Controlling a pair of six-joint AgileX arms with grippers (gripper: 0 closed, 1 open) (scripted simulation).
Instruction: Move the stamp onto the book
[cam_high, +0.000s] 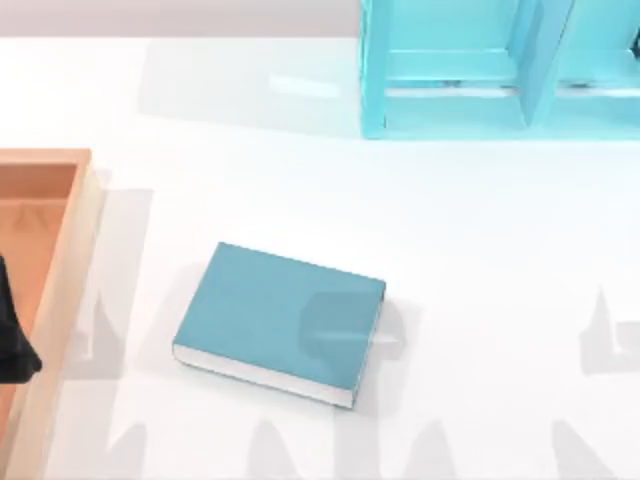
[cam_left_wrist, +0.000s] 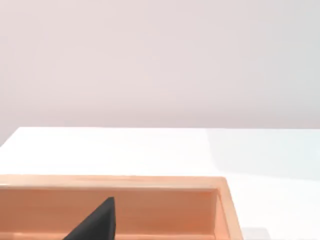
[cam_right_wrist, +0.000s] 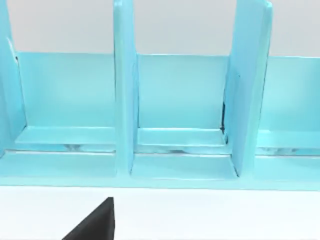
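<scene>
Frankly, I cannot tell how either set of jaws stands. From above, a dark piece of the left arm (cam_high: 15, 340) sits over the wooden tray (cam_high: 60, 260) at the table's (cam_high: 480, 260) left edge. Near the middle lies the book (cam_high: 275, 315), flat, teal cover up. At the far right stands the cyan shelf unit (cam_high: 450, 110).

The top camera looks straight down on the white table (cam_high: 480, 250). The left wrist camera sits low, facing across the wooden tray (cam_left_wrist: 150, 207) at the table's left edge. The right wrist camera faces the cyan shelf unit (cam_right_wrist: 180, 105) closely, at the far edge.
</scene>
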